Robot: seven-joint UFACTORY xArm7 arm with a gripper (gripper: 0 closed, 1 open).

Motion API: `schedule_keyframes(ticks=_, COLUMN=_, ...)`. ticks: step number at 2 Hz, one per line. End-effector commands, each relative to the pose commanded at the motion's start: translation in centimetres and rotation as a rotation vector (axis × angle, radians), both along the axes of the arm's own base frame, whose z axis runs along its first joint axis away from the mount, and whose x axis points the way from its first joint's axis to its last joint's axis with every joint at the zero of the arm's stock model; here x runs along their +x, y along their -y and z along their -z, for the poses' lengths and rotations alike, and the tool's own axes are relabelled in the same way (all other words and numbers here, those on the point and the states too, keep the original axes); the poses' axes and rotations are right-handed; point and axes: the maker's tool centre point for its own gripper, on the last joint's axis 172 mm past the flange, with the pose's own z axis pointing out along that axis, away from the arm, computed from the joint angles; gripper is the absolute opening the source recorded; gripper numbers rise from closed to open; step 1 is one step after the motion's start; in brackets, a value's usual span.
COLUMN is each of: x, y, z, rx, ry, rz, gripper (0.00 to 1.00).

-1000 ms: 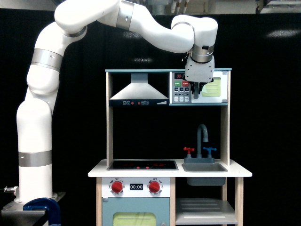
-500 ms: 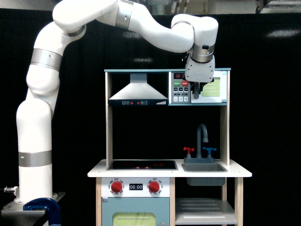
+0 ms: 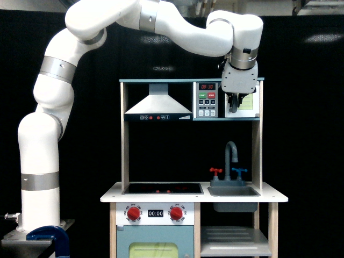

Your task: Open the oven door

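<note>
Black curtains back a toy kitchen; up at its top shelf's right end, the oven door [image 3: 245,102] stands swung partly out. Directly before it hangs the gripper [image 3: 237,107], fingers pointing down along the door's upright handle; whether it grips, I cannot tell.
</note>
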Motion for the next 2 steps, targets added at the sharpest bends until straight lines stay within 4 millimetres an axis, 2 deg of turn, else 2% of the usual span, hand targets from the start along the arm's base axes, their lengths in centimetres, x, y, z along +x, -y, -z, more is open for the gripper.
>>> schedule_keyframes(ticks=1, x=3.9, y=2.6, z=-0.2, rx=0.000, ry=0.000, rz=0.000, gripper=0.00)
schedule_keyframes(ticks=2, x=5.9, y=2.9, z=0.0, rx=0.000, ry=0.000, rz=0.000, gripper=0.00)
